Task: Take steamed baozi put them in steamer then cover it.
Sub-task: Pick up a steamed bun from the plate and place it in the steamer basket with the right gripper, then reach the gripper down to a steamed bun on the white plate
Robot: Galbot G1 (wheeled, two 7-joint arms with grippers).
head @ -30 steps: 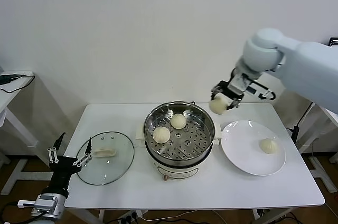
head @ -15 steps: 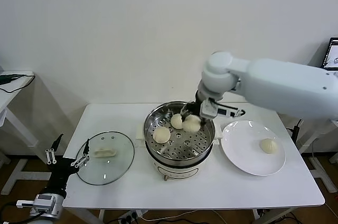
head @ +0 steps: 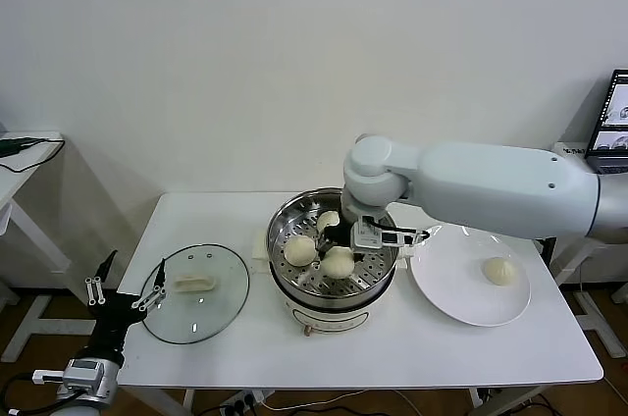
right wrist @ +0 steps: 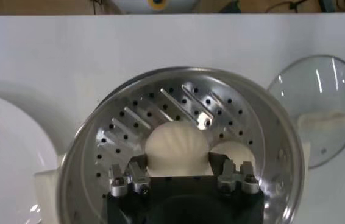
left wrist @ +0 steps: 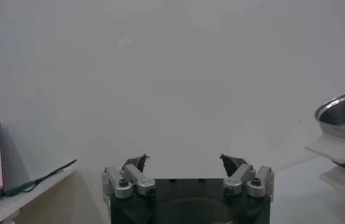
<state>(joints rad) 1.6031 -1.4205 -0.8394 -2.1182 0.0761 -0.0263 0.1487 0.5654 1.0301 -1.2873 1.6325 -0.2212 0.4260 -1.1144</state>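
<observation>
We read no writing anywhere. Our right gripper [right wrist: 177, 159] clasps a baozi [head: 338, 261] low inside the steamer [head: 289, 225]; our left gripper [left wrist: 184, 163] waits spread wide beside the cover [head: 196, 306].

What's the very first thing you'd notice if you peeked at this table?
The big white right arm reaches over the shiny steamer in the middle of the table, its right gripper holding a baozi down inside. Two more buns sit in the steamer, and one bun waits on the white plate at the right. The glass cover lies flat on the table at the left.
</observation>
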